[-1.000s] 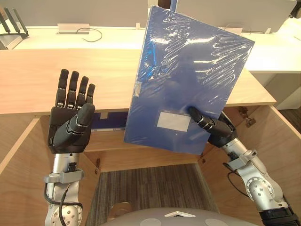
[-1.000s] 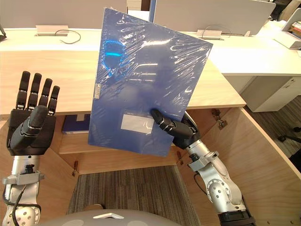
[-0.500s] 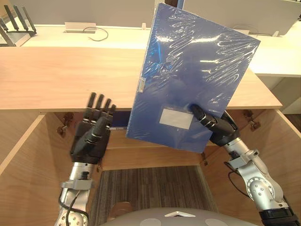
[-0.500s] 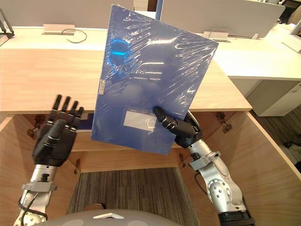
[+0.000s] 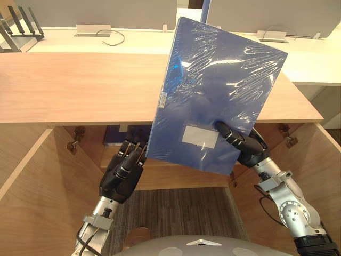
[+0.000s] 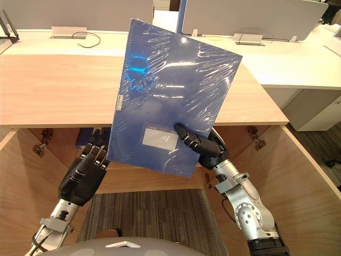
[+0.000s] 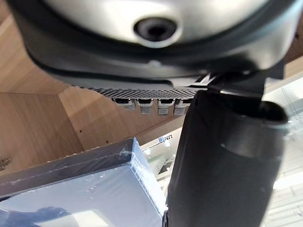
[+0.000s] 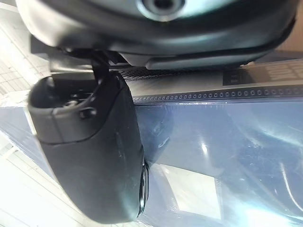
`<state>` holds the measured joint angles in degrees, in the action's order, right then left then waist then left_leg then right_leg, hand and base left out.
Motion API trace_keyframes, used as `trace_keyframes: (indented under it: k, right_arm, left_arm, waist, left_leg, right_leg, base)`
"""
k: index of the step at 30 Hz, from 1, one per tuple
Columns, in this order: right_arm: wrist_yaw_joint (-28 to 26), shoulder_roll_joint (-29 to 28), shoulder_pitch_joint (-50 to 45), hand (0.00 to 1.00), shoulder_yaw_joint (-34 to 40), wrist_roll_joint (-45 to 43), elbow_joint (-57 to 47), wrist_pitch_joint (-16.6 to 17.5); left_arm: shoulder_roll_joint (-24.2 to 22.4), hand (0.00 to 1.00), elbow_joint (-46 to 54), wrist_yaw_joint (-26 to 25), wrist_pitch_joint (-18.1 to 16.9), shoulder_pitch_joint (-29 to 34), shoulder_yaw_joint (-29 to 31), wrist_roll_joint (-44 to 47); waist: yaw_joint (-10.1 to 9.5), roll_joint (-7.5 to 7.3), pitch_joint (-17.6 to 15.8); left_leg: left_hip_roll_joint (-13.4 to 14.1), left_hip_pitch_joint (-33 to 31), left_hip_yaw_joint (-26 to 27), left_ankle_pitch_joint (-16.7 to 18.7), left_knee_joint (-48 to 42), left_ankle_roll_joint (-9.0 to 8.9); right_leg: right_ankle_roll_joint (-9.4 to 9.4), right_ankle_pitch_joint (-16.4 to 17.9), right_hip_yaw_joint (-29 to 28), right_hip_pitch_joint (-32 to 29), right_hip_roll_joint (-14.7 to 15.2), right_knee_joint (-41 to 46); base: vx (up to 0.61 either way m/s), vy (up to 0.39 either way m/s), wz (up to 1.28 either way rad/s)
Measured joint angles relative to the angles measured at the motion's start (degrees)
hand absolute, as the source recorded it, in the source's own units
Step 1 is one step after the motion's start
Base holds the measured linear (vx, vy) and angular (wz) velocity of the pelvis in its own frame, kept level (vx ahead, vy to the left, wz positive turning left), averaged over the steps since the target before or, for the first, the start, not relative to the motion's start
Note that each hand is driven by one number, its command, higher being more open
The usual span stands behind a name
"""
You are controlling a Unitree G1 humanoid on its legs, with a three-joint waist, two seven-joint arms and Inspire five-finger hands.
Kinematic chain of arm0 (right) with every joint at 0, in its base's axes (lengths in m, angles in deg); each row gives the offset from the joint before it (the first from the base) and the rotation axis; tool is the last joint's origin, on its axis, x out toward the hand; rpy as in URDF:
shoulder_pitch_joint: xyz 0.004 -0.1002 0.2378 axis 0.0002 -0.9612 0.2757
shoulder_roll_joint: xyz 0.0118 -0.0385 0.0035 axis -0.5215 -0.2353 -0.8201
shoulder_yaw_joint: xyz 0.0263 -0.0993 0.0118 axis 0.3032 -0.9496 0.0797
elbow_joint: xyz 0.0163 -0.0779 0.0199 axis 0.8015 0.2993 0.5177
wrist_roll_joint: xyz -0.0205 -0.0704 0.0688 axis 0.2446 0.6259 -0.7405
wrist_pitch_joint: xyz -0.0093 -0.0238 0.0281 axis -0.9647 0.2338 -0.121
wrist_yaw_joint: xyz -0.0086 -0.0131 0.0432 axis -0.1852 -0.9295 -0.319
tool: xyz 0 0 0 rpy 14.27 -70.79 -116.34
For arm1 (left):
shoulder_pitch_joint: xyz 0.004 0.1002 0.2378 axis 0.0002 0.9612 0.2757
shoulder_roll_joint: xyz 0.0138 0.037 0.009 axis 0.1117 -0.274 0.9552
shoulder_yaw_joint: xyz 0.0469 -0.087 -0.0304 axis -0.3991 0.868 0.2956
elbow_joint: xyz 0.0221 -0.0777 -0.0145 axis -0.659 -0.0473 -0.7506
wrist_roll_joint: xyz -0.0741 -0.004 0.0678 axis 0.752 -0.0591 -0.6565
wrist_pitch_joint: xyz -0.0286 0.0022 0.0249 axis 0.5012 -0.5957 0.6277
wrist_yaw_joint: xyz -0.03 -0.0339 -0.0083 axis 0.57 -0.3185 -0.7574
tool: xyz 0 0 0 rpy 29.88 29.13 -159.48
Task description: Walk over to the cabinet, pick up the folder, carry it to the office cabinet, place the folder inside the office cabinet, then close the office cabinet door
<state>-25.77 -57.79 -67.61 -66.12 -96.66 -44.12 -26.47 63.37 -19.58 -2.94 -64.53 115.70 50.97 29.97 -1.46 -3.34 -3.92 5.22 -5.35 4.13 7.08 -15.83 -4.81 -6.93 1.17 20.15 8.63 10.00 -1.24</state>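
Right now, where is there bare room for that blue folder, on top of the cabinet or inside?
The cabinet top is bare left of the folder, which the right hand pinches. Inside, a dark blue item lies on the shelf behind the open left hand: crowded there. The shelf's right part is hidden.

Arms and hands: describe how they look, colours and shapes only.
Both arms are silver-grey metal: the left arm shows a slim forearm with a grey wrist clamp, the right arm a rounded joint housing with small dark screw holes. The left hand and right hand are dark, with segmented fingers and thumbs.
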Motion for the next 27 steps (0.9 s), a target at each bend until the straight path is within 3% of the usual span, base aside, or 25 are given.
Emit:
trace_keyframes:
  k: [17,27]
  right_arm:
    - [-0.2,2.0,0.9,0.00,-1.2,0.1,1.9,0.0]
    - [-0.4,2.0,0.9,0.00,-1.2,0.2,1.9,0.0]
  left_arm:
    - [2.8,1.00,-8.0,3.6,3.3,4.5,-2.2,0.0]
    - [2.8,1.00,-19.8,6.5,6.5,6.4,-2.2,-2.6]
  waist:
    - [-0.33,0.25,-0.2]
    - [-1.53,0.32,-0.7]
  left_leg:
    - [-0.8,-0.2,-2.4,-0.3,0.1,-0.02]
    - [-1.7,-0.3,-5.1,-0.7,0.1,-0.09]
  right_leg:
    - [-0.11,0.4,2.7,1.5,0.1,0.0]
    - [-0.43,1.1,5.7,3.2,0.3,0.2]
  base:
    - [0.00,0.016,0.08]
    - [0.01,0.015,0.16]
